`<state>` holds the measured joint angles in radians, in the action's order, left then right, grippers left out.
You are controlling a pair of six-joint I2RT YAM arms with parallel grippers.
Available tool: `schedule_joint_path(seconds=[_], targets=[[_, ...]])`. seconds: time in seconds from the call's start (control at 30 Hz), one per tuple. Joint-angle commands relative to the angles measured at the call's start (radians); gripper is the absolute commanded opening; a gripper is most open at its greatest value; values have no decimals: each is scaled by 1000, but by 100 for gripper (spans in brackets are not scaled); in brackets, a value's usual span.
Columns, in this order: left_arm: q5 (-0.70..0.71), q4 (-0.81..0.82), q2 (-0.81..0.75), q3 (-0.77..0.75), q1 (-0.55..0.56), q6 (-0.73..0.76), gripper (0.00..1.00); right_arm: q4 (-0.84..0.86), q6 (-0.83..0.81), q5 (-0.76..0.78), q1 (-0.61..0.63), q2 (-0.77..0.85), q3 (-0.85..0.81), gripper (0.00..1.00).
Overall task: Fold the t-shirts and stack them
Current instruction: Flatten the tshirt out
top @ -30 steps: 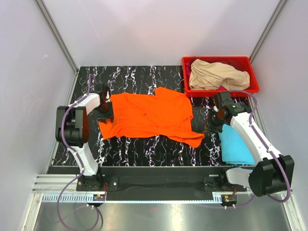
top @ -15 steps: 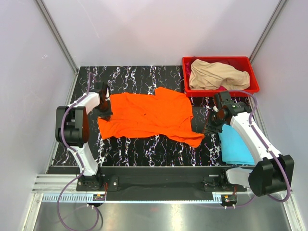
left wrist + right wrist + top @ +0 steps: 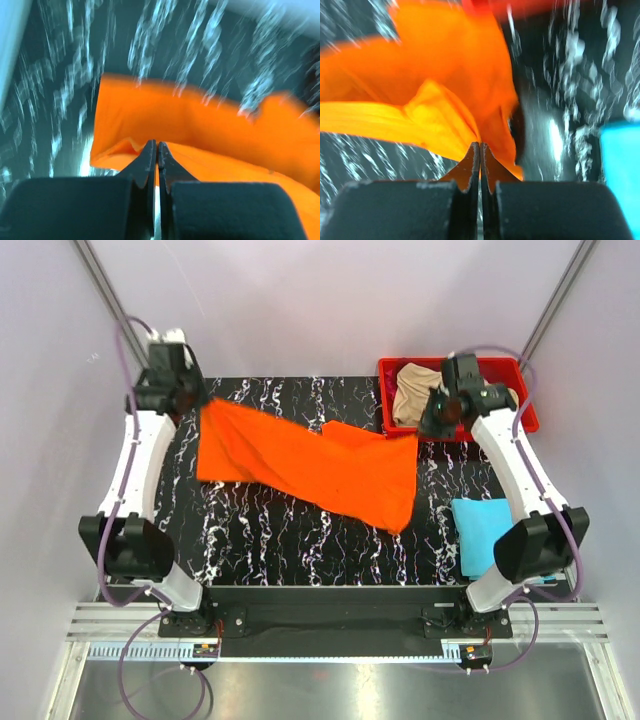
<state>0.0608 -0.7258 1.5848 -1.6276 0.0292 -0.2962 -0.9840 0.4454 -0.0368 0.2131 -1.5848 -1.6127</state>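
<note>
Above the table [image 3: 280, 535], left gripper [image 3: 195, 402] and right gripper [image 3: 428, 426] clamp the orange shirt [image 3: 320, 468] aloft (spreading it, I judge); next, lay it flat.

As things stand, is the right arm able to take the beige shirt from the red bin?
Probably not yet. The right gripper is shut on a corner of the lifted orange shirt. The beige shirt lies uncovered in the red bin right beside it, so only the full grip hinders.
</note>
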Motion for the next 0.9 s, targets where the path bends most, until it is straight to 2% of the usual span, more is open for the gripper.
schedule_joint_path(seconds=[0.0, 0.1, 0.2, 0.3, 0.4, 0.5, 0.6, 0.73, 0.87], targets=[[24, 72, 0, -245, -8, 21, 0, -18, -39, 89, -9, -35, -316, 0], [11, 78, 30, -440, -15, 66, 0, -38, -66, 132, -12, -46, -526, 0], [-55, 144, 1, -475, -29, 69, 0, -39, -73, 141, -14, -32, -681, 0], [-139, 186, -37, -503, -58, 109, 0, 5, -89, 103, -14, 22, -762, 0], [-144, 198, -97, -518, -78, 123, 0, 97, -114, 43, -14, 119, -750, 0], [-141, 201, -166, -528, -95, 127, 0, 194, -129, -79, -14, 238, -696, 0], [-84, 181, -255, -561, -95, 129, 0, 209, -135, -170, -12, 340, -699, 0], [13, 141, -311, -620, -74, 146, 0, 162, -142, -238, -14, 387, -776, 0], [227, 95, -354, -730, 46, 285, 0, 146, -79, -282, -14, 440, -823, 0]])
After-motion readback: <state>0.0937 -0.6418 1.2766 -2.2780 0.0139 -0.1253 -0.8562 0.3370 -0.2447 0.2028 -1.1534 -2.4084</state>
